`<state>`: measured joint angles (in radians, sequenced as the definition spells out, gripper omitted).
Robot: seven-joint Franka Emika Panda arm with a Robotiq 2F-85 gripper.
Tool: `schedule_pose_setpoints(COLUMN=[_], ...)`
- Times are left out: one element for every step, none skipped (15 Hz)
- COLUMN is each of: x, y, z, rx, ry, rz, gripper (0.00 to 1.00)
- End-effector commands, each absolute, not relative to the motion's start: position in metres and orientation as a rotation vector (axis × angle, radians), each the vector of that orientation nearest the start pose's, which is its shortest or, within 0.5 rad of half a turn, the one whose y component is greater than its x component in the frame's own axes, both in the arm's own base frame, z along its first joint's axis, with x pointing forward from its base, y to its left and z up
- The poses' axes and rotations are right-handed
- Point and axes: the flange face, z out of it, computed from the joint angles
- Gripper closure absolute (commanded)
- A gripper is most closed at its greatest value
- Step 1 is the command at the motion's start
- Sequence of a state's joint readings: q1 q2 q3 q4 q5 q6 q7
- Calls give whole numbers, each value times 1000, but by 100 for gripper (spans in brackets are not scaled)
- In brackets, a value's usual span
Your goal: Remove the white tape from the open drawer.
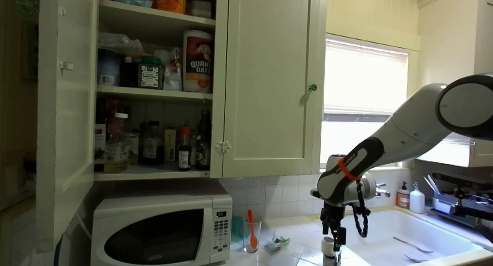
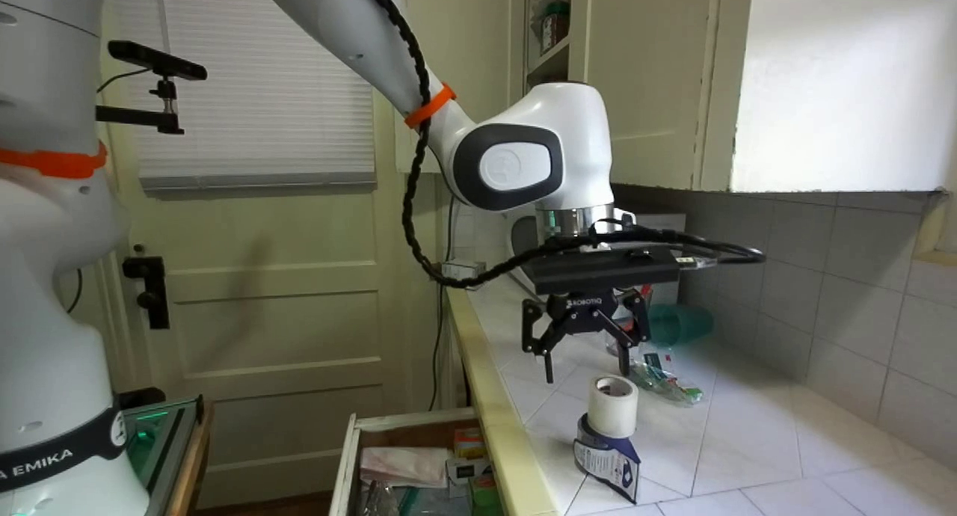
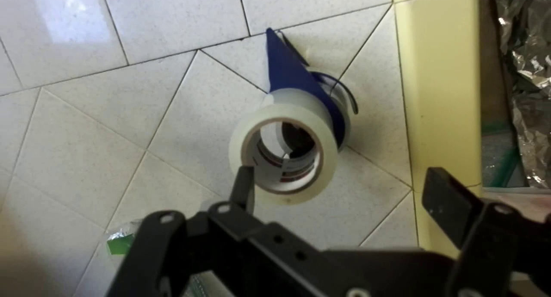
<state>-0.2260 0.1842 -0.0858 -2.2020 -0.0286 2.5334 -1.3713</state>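
White tape (image 2: pixel 613 411) is standing on blue packaging (image 2: pixel 611 464) atop the bench (image 2: pixel 755 441), outside the drawer (image 2: pixel 345 460) — I'm likely finishing the removal, hand (image 2: pixel 587 376) hovering agape and empty, withdrawal seemingly coming next.

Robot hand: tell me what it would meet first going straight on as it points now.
Likely the white tape, appearing under one fingertip of the hand in an exterior view. Depth is unclear; it may pass beside it toward the counter.
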Motion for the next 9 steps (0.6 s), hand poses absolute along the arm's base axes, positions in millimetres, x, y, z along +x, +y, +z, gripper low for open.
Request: schedule_pose_setpoints(x=[506, 499, 492, 487, 482, 478, 473, 469, 491], y=[-160, -157, -155, -153, -149, -145, -141, -135, -145], z=[342, 349, 357, 366, 374, 384, 394, 401, 391], rx=[-2784, -2795, -2819, -2830, -2840, -2856, -2863, -2855, -2872], ry=[-1748, -1757, -1761, -1780, -1822, -1849, -1867, -1904, -1843], rz=[-150, -171, -198, -227, -298, -367, -457, -511, -414], gripper=[1, 0, 0, 0, 0, 0, 0, 0, 0])
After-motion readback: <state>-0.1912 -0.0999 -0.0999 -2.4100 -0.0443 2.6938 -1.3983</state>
